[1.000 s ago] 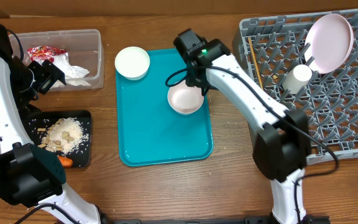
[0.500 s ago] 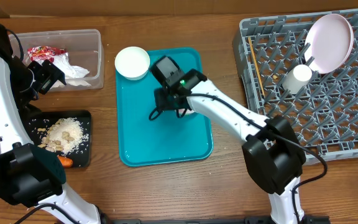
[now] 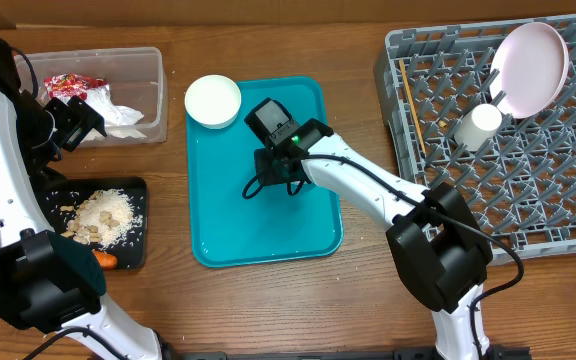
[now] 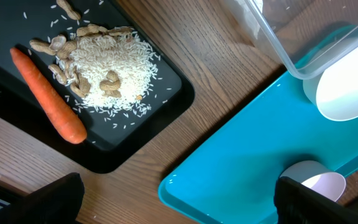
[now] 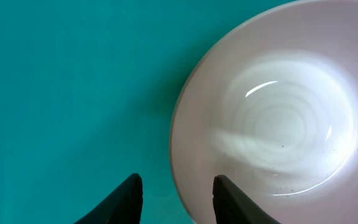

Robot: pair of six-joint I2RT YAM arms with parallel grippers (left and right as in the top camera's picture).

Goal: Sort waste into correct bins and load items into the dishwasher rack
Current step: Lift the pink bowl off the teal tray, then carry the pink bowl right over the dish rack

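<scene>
A pale pink bowl (image 5: 272,124) sits on the teal serving tray (image 3: 258,225). In the overhead view my right wrist hides most of it. My right gripper (image 5: 176,202) is open, low over the tray, with its fingers either side of the bowl's left rim. It also shows in the overhead view (image 3: 278,165). A white bowl (image 3: 213,100) stands at the tray's far left corner. My left gripper (image 4: 179,202) is open and empty, and in the overhead view (image 3: 73,120) it hangs beside the clear tub (image 3: 143,70).
The clear tub holds a red wrapper (image 3: 68,85) and white napkins (image 3: 118,112). The black tray (image 3: 133,250) holds rice (image 3: 103,212) and a carrot (image 4: 48,96). The grey rack (image 3: 528,190) at right holds a pink plate (image 3: 530,65), a white cup (image 3: 480,125) and a wooden stick (image 3: 411,100).
My right arm has swung left across the teal tray and come down, so its wrist now covers the pale pink bowl. The left arm has not moved.
</scene>
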